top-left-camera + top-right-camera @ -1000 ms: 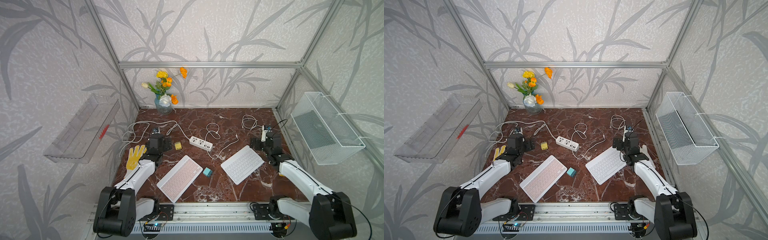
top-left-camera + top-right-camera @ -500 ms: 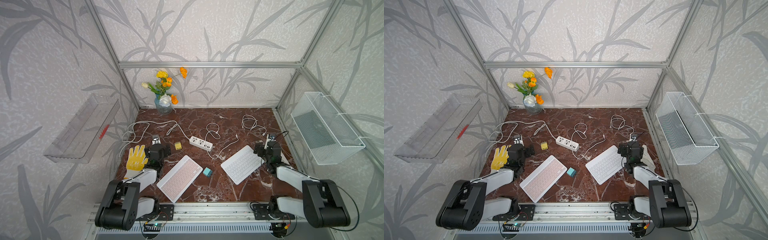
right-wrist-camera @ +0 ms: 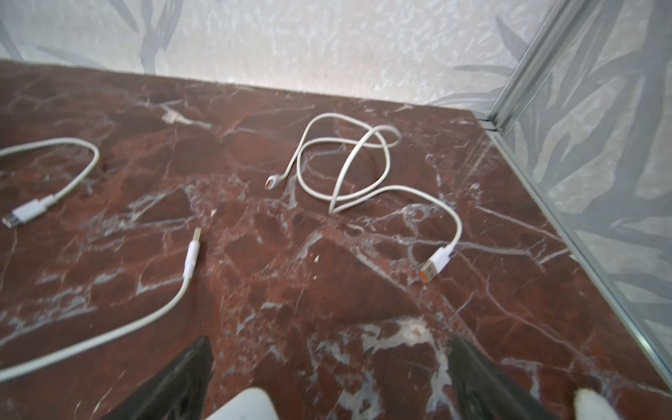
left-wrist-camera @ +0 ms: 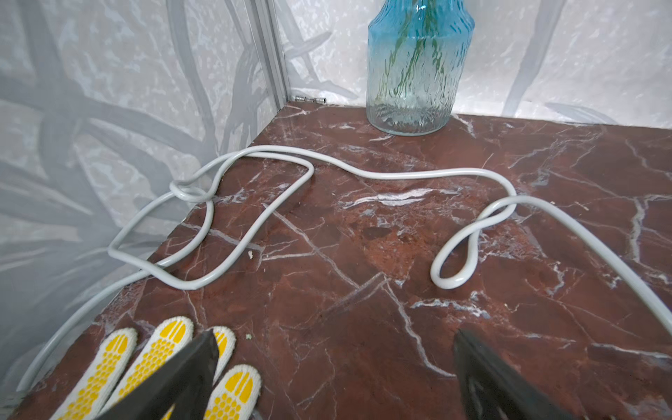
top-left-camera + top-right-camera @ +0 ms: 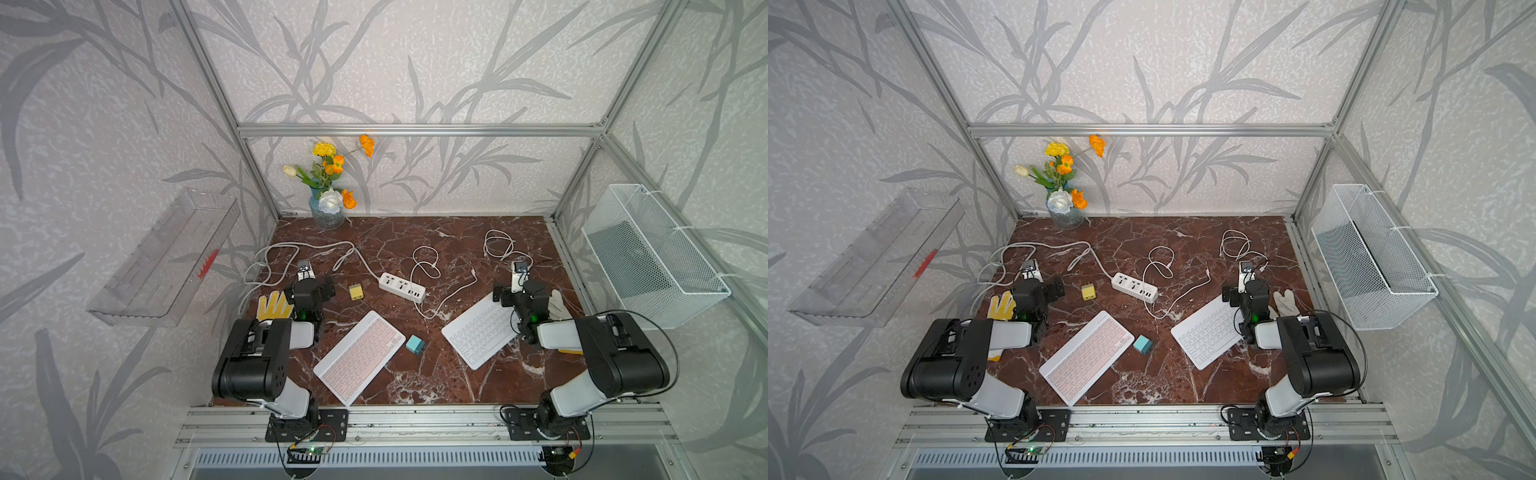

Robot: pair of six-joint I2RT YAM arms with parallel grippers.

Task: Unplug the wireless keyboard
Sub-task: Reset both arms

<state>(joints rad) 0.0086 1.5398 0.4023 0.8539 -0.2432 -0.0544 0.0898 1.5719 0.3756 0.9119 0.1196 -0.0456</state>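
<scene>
The right gripper (image 3: 331, 342) is reaching in from the bottom of the frame, jaws spread wide apart above the marble table (image 3: 291, 276). A coiled white cable (image 3: 334, 203) is lying in the upper middle, its orange-tipped plug (image 3: 432, 268) right of centre. A second cable (image 3: 191, 258) is trailing toward the lower left, and a third cable (image 3: 27, 212) is curling at the left edge.

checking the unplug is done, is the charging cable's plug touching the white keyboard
Apart. In the right wrist view the cable plug lies loose on the marble tabletop, with a plain stretch of bare marble between it and the white keyboard corner.
</scene>
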